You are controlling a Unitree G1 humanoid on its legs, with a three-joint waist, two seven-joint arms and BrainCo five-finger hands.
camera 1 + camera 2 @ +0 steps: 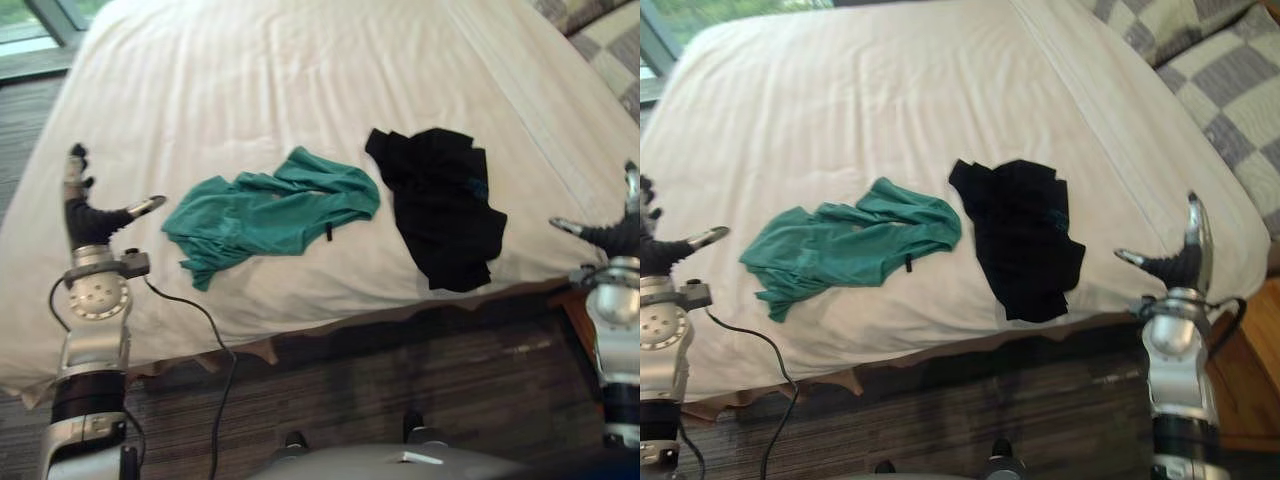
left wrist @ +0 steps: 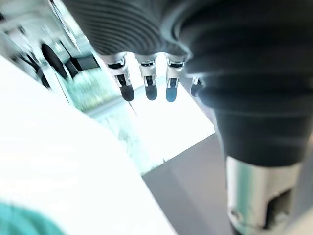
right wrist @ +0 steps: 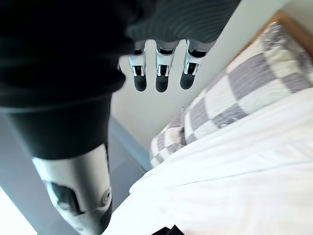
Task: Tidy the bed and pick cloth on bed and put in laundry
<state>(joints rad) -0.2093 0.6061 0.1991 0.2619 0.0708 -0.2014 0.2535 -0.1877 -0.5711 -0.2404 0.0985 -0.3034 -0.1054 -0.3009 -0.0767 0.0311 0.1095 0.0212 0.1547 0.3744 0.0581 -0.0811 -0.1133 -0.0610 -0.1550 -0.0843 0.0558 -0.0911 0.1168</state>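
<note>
A crumpled teal cloth (image 1: 270, 212) lies on the white bed (image 1: 300, 90) near its front edge. To its right a black cloth (image 1: 442, 205) lies spread out, reaching almost to the edge. My left hand (image 1: 88, 215) is raised at the bed's front left corner, fingers straight and thumb out, holding nothing. My right hand (image 1: 1185, 260) stands upright at the front right corner, also open and empty. Both hands are well apart from the cloths.
Grey and white checked pillows (image 1: 1230, 70) lie at the bed's far right. A window (image 1: 40, 30) and dark floor (image 1: 25, 120) are past the bed's left side. Dark striped carpet (image 1: 420, 380) runs along the front edge.
</note>
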